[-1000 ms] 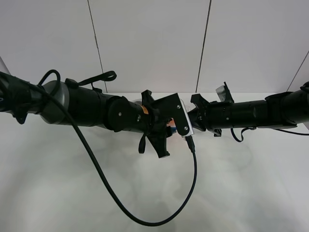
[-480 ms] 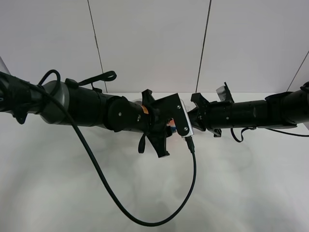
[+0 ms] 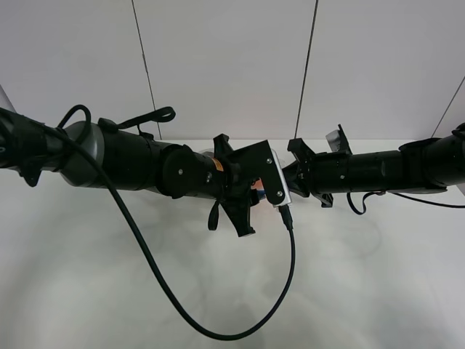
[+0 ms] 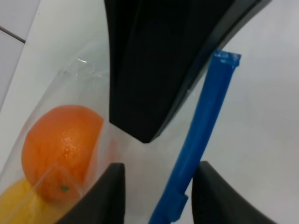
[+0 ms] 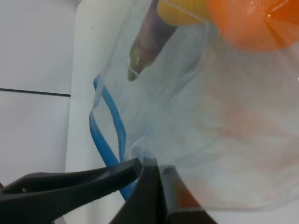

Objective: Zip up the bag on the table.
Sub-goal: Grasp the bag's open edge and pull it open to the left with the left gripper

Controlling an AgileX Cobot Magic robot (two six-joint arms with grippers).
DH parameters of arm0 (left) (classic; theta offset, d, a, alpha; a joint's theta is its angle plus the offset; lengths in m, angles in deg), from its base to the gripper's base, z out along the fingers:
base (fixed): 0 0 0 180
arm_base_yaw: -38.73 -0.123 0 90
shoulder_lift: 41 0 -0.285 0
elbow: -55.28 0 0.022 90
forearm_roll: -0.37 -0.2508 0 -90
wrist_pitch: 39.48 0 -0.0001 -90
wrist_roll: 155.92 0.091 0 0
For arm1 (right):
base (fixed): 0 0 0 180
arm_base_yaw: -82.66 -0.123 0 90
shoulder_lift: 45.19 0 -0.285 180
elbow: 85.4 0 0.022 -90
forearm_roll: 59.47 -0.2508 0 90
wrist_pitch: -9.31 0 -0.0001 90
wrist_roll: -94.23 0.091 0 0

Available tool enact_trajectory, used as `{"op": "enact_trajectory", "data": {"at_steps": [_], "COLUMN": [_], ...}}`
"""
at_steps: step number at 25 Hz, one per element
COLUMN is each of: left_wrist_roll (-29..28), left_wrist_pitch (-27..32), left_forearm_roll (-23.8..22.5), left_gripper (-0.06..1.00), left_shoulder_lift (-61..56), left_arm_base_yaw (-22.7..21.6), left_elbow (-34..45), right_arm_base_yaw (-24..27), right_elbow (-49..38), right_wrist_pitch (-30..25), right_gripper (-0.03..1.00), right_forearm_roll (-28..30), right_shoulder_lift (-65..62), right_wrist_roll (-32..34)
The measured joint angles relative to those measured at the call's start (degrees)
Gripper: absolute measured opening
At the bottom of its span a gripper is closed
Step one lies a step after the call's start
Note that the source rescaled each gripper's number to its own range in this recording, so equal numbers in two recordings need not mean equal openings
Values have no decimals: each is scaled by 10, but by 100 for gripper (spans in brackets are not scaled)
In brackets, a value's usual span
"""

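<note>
Nothing visible has changed in the last second: both arms meet over the middle of the table [image 3: 109, 291] exactly as before, with the bag [image 4: 70, 84] held up at the grippers, almost hidden from the high camera. The left gripper [image 4: 159, 196] stays with its jaws wide apart, the blue zipper strip [image 4: 205, 121] running between its fingers and the orange [image 4: 60, 140] just beside them. The right gripper [image 5: 140, 172] remains pinched together on the bag's clear plastic near that strip.
</note>
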Motion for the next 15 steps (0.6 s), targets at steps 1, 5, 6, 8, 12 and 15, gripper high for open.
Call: {"op": "enact_trajectory", "data": {"at_steps": [1,5,6,8,12,15], "left_wrist_roll": [0,2,2,5,9,9], "left_wrist_pitch": [-2,-4,-4,-4,-4,-6], "left_forearm_roll": [0,0,0,0,0,0], "left_gripper": [98,71,62,48,37,30], "left_shoulder_lift": [0,0,0,0,0,0], "left_arm_base_yaw": [0,0,0,0,0,0], "left_elbow": [0,0,0,0,0,0], "right_arm_base_yaw": [0,0,0,0,0,0], "right_elbow": [0,0,0,0,0,0], "right_wrist_pitch": [0,0,0,0,0,1], "right_gripper": [0,0,0,0,0,0], "right_forearm_roll": [-1,-3,-3,-3,-3,-3], "right_shoulder_lift": [0,0,0,0,0,0], "right_wrist_roll": [0,0,0,0,0,0]}}
